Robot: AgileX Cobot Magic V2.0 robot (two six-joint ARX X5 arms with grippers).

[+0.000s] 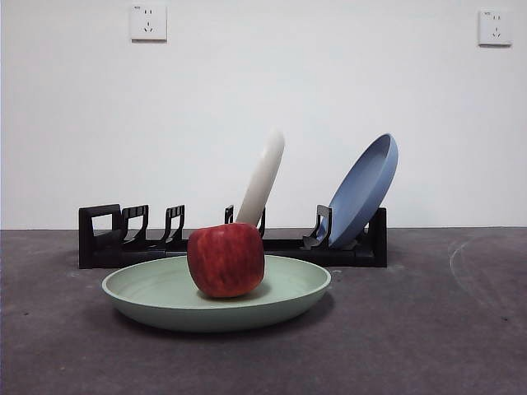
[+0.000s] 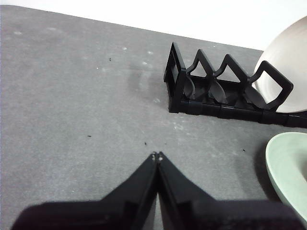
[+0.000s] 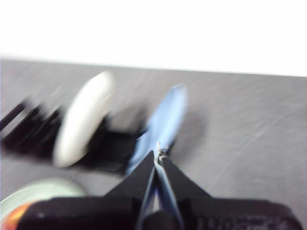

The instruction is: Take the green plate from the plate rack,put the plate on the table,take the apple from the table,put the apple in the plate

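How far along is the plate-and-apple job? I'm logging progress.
It looks finished: the pale sage-green round plate lies flat on the dark grey table, out of the long black plastic rack, with the dark red apple in it. Left gripper and right gripper are shut, holding nothing. Nothing remains.

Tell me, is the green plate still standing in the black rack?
No, the green plate lies flat on the table in front of the plate rack, with the apple resting in it.

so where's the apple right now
In the front view the apple sits inside the green plate on the table, just in front of the plate rack, below the cream-white plate.
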